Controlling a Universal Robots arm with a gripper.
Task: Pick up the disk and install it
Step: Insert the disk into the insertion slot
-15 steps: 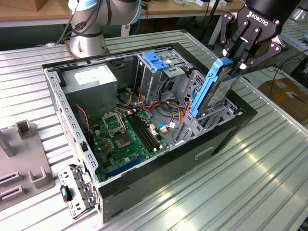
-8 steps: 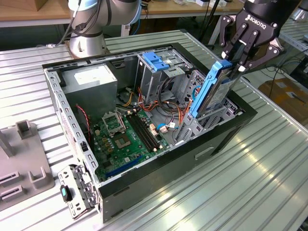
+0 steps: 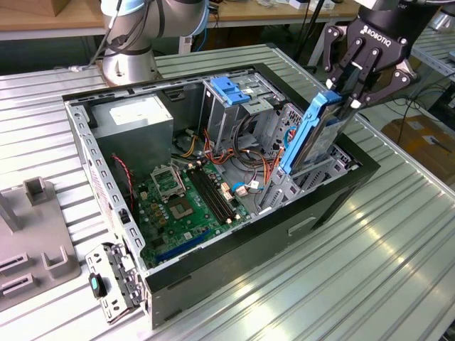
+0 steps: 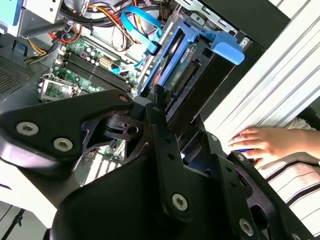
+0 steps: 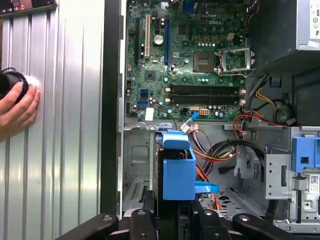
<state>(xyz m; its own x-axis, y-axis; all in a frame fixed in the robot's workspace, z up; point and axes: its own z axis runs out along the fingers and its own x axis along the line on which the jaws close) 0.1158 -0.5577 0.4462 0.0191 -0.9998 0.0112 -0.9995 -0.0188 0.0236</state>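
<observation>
Surroundings: ribbed metal bench [image 3: 370, 270]; grey fixture block [image 3: 35, 241] at the exterior view's left; arm's base [image 3: 131, 42] behind the computer case [image 3: 234, 259]. Person's hand [image 5: 17, 107] on the bench just outside the case wall, against a black round object [image 5: 7, 82]. In the second wrist view, same hand beside a striped sleeve [image 4: 295, 180].

In the way near the bay: bundle of orange and red wires [image 3: 249, 167] just beside it. Blue ribbon cable [image 4: 142, 20] looping close to the disk's far end. Cannot tell whether either touches the disk.

Case: lies on its side, cover off, open upward. Holds:
- green circuit board [image 3: 185, 206] on the floor, with a processor socket [image 5: 205, 60] and memory slots [image 5: 205, 92]
- grey metal box with a white label [image 3: 135, 117] in the corner toward the arm's base
- metal drive cage in the middle, topped by a ridged blue latch [image 3: 231, 89]
- grey metal bay [image 3: 302, 181] against the case wall at the exterior view's right

Gripper [image 3: 343, 99]: above the bay, jaws clamped on the upper end of the disk [image 3: 309, 135].

Disk: on edge, tilted, with its top toward the exterior view's right. Blue frame around the dark drive. Lower end down at the mouth of the bay. Cannot tell whether seated in the bay.
</observation>
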